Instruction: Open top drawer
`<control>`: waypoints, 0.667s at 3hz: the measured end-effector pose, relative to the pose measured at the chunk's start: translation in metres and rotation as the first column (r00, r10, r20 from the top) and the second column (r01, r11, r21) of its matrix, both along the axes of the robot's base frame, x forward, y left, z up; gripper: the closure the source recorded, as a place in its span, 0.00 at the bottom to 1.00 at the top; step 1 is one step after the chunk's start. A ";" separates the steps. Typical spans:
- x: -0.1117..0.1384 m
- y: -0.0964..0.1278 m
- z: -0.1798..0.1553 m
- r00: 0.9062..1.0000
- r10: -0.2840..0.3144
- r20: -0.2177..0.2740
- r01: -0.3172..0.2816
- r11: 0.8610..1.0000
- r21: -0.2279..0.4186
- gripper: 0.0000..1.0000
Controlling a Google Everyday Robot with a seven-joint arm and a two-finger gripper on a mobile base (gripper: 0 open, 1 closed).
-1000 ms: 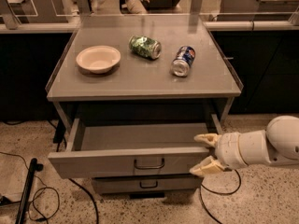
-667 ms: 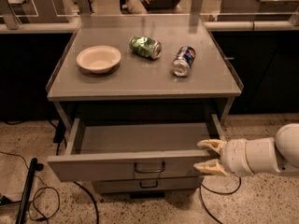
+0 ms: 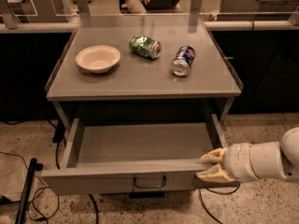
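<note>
The gripper [image 3: 200, 168], at the lower right of the frame, has its fingers closed on the right end of the top drawer [image 3: 107, 182]. The drawer sits low and centre, pulled well out. The opening looks all but done.

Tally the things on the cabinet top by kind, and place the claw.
White bowl: 1
Soda cans: 2, green can and blue can
Total: 3
Claw: at the open top drawer's right front corner.
</note>
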State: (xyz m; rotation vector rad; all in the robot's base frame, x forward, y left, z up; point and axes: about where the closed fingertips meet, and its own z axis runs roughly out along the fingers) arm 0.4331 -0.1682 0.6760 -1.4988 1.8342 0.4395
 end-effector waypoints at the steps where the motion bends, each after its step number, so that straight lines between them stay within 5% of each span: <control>1: -0.001 0.000 0.000 1.000 0.000 0.000 0.000 1.000 0.000 1.00; 2: -0.001 0.000 0.000 1.000 0.000 0.000 0.000 1.000 0.000 0.82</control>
